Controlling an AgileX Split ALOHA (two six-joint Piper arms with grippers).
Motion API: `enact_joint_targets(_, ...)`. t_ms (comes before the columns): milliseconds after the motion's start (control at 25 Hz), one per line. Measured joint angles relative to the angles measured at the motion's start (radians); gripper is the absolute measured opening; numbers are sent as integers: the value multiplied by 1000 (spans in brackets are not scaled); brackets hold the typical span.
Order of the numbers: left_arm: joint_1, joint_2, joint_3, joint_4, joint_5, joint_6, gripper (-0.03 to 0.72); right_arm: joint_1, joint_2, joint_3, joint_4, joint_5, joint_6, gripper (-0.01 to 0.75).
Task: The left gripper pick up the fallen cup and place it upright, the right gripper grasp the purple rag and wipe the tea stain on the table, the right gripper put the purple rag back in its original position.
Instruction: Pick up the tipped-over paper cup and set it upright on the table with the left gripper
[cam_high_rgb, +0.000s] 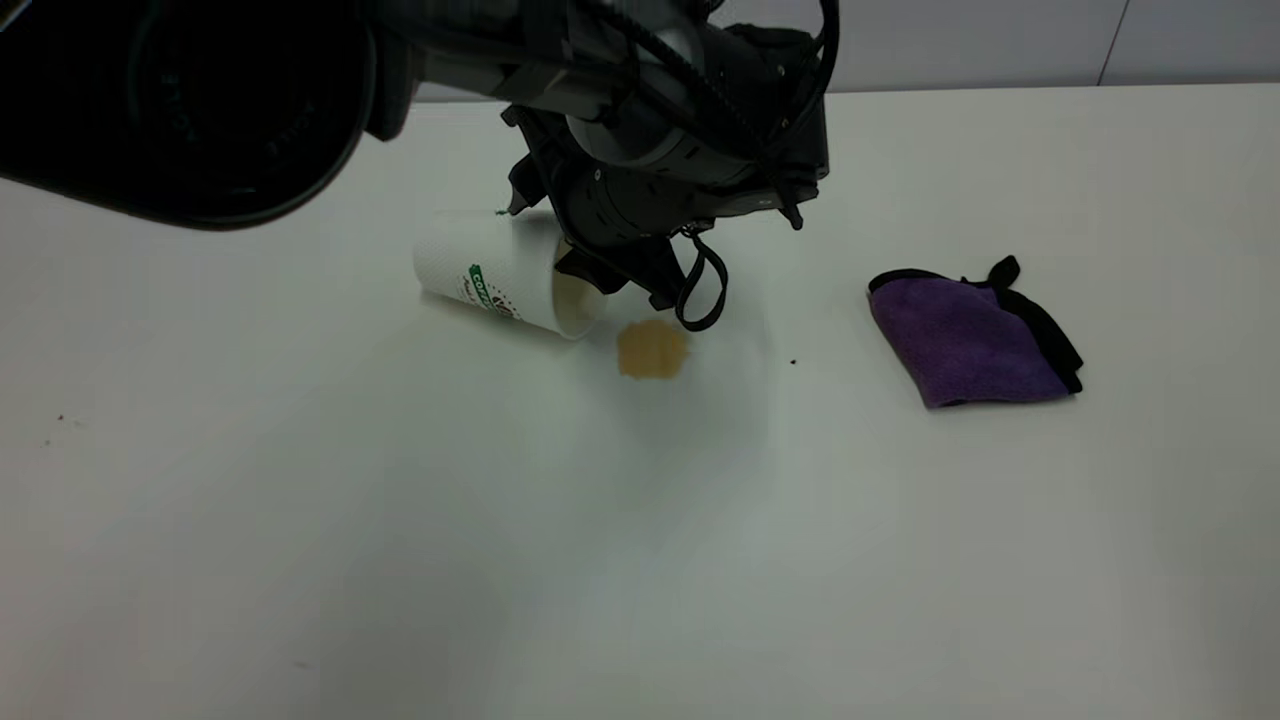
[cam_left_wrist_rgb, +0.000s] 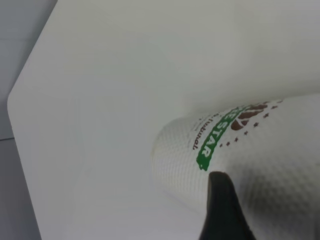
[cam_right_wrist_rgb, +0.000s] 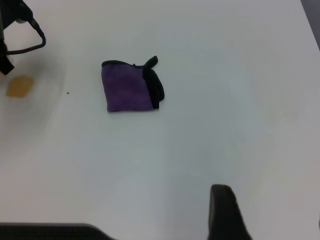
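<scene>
- Left gripper (cam_high_rgb: 600, 280) reaches the cup's (cam_high_rgb: 495, 280) mouth; whether it grips, I cannot tell.
- Cup lies fallen; tea stain (cam_high_rgb: 652, 349) unwiped; purple rag (cam_high_rgb: 965, 340) untouched.

We see the cup (cam_high_rgb: 495, 285) on its side on the table (cam_high_rgb: 640, 550) — white w/ green logo, mouth facing the tan tea stain (cam_high_rgb: 652, 349) just beside it. Purple rag (cam_high_rgb: 965, 338) lies folded well apart, black edging.
</scene>
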Motion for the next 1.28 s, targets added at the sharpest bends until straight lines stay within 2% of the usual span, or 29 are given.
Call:
enact_joint_targets(80, 5, 10, 0, 14, 7, -9, 482, 0, 0, 0, 0, 0, 0, 480)
enact_joint_targets(160, 8, 16, 0, 30, 21, -40, 418, 0, 0, 0, 0, 0, 0, 480)
enact_joint_targets(240, 10, 16, 0, 46, 37, -74, 323, 0, 0, 0, 0, 0, 0, 480)
enact_joint_targets(400, 16, 16, 0, 84, 82, -97, 70, 0, 0, 0, 0, 0, 0, 480)
enact_joint_targets(480, 21, 13, -2, 95, 115, -89, -5, 0, 0, 0, 0, 0, 0, 480)
enact_joint_targets(640, 39, -9, -8, 51, 123, -11, -28, 0, 0, 0, 0, 0, 0, 480)
enact_joint_targets(800, 81, -79, -8, -71, 111, 118, -27, 0, 0, 0, 0, 0, 0, 480)
enact_joint_targets(1040, 230, -200, -18, -428, 88, 418, -27, 0, 0, 0, 0, 0, 0, 480)
enact_joint_targets(1280, 402, -246, -18, -800, 22, 804, -27, 0, 0, 0, 0, 0, 0, 480)
